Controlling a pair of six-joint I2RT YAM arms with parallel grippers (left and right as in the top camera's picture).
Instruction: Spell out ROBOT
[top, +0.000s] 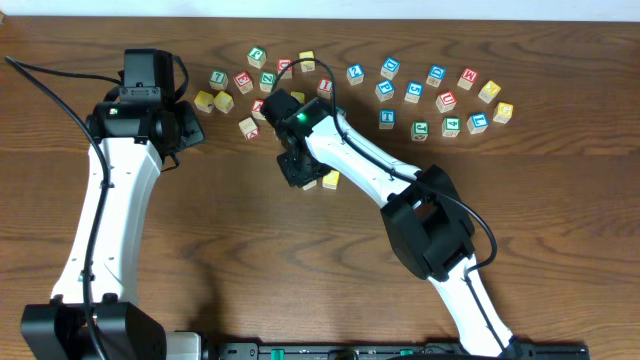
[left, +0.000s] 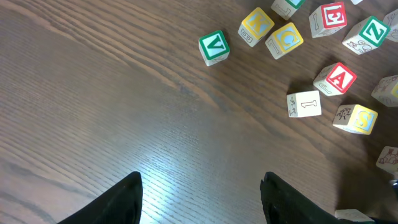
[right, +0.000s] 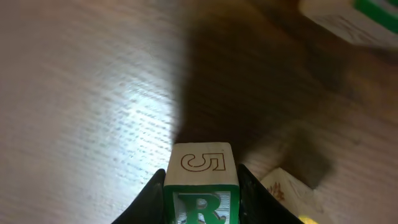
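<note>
The green-lettered R cube (right: 200, 186), with a 5 on a side face, sits between my right gripper's (right: 200, 202) fingers, which press on both of its sides. In the overhead view the right gripper (top: 297, 168) is in front of the cube cluster and its head hides most of the R cube. A yellow-faced cube (top: 330, 180) lies just to its right, and its pale pictured side (right: 289, 190) shows close beside the right finger. My left gripper (left: 202, 199) is open over bare wood, with nothing between its fingers. In the overhead view the left gripper (top: 190, 128) is left of the cluster.
Several letter cubes lie scattered across the back of the table (top: 200, 250). Ahead of the left gripper are a green V (left: 213, 46), yellow K (left: 256, 26), yellow C (left: 284, 39), red A (left: 336, 78) and a cube marked 1 (left: 304, 104).
</note>
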